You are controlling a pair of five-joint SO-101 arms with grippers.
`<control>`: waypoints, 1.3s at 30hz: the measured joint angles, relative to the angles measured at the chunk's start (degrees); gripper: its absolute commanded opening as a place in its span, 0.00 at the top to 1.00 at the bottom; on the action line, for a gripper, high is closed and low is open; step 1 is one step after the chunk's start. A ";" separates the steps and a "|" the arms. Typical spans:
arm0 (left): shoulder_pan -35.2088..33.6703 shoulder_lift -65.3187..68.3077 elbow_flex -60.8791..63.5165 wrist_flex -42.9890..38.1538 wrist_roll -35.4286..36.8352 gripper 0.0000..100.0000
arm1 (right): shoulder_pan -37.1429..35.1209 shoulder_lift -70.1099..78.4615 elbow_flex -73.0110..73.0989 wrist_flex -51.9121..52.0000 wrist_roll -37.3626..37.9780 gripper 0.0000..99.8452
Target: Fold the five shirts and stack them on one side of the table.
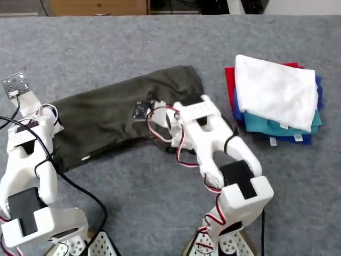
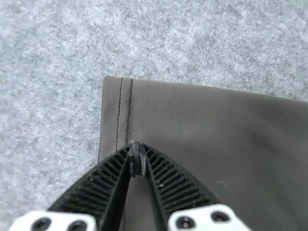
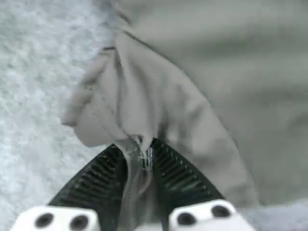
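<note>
A dark olive shirt [image 1: 122,114] lies spread on the grey desk [image 1: 133,42], just beside the stack [image 1: 274,104] of four folded shirts and apart from it, with a strip of bare felt between them. The stack sits near one end of the desk. A white shirt [image 1: 277,90] is on top. Under it are a teal shirt [image 1: 266,127], a blue shirt [image 1: 290,140] and a red shirt [image 1: 230,80], whose edges show around the white one.

The left pincer [image 2: 136,161] is at the end of the olive shirt farthest from the stack. Its ribbed jaws are pressed together on the fabric, close to a hem [image 2: 122,110] with two rows of dark stitching. The cloth around the grip lies smooth and flat on the felt. The hem's corner is square.

The right pincer [image 3: 144,149] is at the end of the olive shirt nearest the stack, on the edge toward the arm bases. Its jaws are clamped on a bunched fold of fabric. The cloth is puckered and gathered around the tips, and a small flap curls over the felt beside them. In the high view this arm's white wrist [image 1: 194,114] covers that corner of the shirt, between the shirt's middle and the stack.

Beyond the desk, on the side away from the arms, stands wooden furniture [image 1: 96,6].
</note>
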 measured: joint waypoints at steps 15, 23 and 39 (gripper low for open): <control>0.00 0.00 0.00 0.00 0.00 0.98 | 0.18 21.36 -49.32 21.27 13.80 1.00; 0.00 0.00 0.00 0.00 0.00 0.98 | -3.25 34.46 -63.12 21.63 19.69 0.79; 0.00 0.00 0.00 0.00 -1.14 0.98 | -2.02 37.01 -80.44 37.27 10.99 1.00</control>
